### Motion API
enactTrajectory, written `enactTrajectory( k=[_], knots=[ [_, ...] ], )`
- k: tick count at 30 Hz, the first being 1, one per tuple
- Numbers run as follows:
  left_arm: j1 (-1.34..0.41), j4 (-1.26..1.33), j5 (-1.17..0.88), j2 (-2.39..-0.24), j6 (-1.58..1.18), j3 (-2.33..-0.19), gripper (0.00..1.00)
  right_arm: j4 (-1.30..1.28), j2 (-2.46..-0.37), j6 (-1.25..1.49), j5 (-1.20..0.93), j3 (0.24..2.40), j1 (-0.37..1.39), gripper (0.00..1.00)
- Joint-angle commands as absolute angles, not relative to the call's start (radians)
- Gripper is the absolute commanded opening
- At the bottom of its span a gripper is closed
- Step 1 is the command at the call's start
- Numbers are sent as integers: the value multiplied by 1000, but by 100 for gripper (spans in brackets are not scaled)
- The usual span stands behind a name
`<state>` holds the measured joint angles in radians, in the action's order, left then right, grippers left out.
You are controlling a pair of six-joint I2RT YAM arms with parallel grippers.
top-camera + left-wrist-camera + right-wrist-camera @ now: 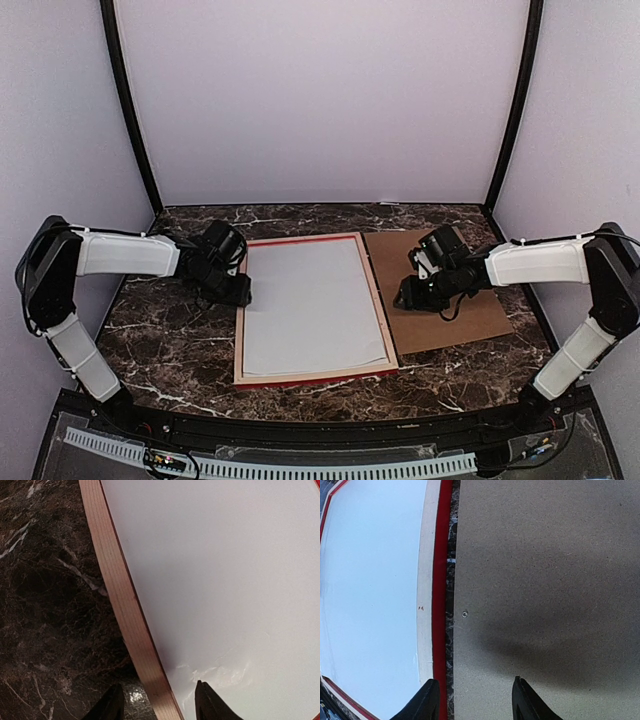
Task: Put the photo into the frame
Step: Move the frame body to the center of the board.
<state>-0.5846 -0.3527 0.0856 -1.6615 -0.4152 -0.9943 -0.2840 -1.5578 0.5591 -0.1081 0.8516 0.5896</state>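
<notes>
Left end effector (160, 705), jaws apart, straddles the frame's (120, 595) nine-o'clock rail; right end effector (476, 702), likewise apart, is above the backing board's (545, 580) edge.

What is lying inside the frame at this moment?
A blank white sheet fills the frame. Whatever lies beneath it is covered and cannot be seen.

The right end effector (475, 702) is hovering, fingers spread, over the seam where the brown backing board (550, 580) is lying just beside the frame (440, 580), dark surface (450, 600) showing between. A white sheet (370, 590) is filling the frame.
</notes>
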Motion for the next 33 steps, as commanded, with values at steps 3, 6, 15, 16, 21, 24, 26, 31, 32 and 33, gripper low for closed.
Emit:
enactTrajectory(
  k=[3, 6, 15, 16, 21, 24, 26, 31, 32, 33],
  knots=[
    [-576, -371, 75, -1695, -417, -1005, 47, -254, -1549, 566, -110, 842, 586, 50],
    [-574, -364, 70, -1709, -416, -1005, 45, -257, -1547, 566, -107, 841, 585, 50],
    [-565, -356, 60, -1719, -413, -997, 34, -261, -1545, 568, -104, 841, 585, 50],
    [-564, -354, 59, -1720, -413, -995, 34, -261, -1545, 568, -103, 841, 585, 50],
    [-555, -353, 59, -1717, -409, -984, 28, -273, -1539, 567, -88, 842, 586, 50],
    [-542, -356, 68, -1712, -402, -972, 24, -288, -1529, 562, -63, 845, 583, 51],
    [-528, -360, 78, -1702, -392, -964, 21, -300, -1521, 555, -41, 845, 580, 51],
    [-469, -367, 91, -1686, -365, -944, 19, -341, -1496, 528, 25, 845, 556, 53],
    [-462, -371, 92, -1680, -356, -945, 19, -351, -1491, 522, 44, 845, 547, 53],
    [-445, -373, 94, -1677, -352, -946, 19, -361, -1484, 516, 61, 844, 536, 54]
  ],
)
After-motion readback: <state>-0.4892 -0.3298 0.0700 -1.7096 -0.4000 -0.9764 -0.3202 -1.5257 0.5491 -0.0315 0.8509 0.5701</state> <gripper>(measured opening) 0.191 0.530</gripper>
